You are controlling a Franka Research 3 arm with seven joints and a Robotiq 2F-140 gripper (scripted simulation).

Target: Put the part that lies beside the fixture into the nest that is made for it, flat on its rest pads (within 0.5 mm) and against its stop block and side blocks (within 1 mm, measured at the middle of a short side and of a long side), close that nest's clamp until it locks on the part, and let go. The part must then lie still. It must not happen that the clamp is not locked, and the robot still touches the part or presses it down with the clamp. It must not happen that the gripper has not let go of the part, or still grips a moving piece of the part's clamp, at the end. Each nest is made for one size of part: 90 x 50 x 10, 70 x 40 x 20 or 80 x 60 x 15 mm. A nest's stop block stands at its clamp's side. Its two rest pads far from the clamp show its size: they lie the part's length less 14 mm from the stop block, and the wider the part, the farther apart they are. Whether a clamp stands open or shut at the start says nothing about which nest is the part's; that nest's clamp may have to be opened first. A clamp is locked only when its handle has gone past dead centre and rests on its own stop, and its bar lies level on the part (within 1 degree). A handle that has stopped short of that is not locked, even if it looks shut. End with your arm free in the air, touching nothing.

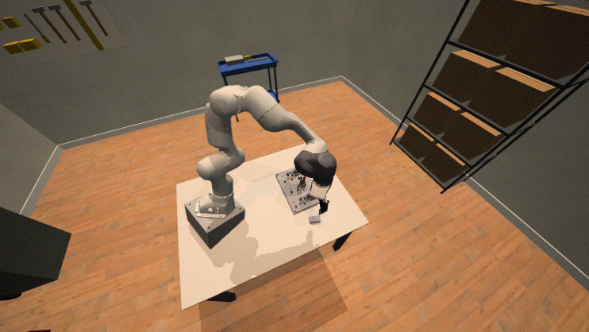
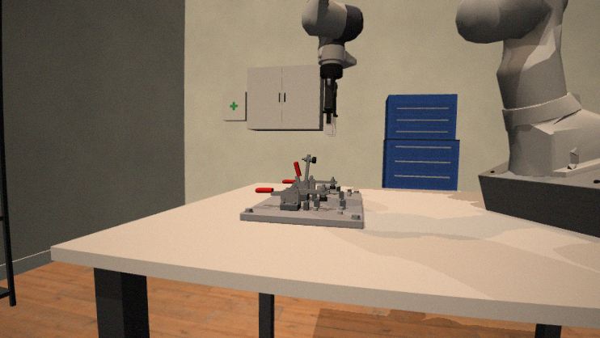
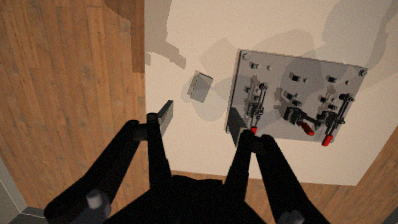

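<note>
The part [image 1: 314, 219] [image 3: 200, 87], a grey block, lies flat on the table beside the fixture plate [image 2: 302, 222] [image 3: 275, 65]. It does not show in the exterior view. The plate carries three nests. The middle clamp has its bar upright and its red handle [image 2: 297, 168] [image 3: 307, 128] raised. The two outer clamps have level bars and low red handles, one nearest the part [image 2: 289, 181] [image 3: 254, 131], one farthest from it [image 2: 264, 190] [image 3: 327, 141]; locking cannot be judged. My gripper [image 2: 331, 125] [image 3: 201, 112] is open and empty, high above the table near the part.
The arm's base [image 1: 214, 218] stands on the same table [image 1: 263, 264] [image 2: 209, 247]. The raised middle clamp bar [image 2: 307, 167] is the tallest thing on the fixture. A blue cart [image 1: 247, 66] and a tall shelf [image 1: 486, 92] stand away from the table.
</note>
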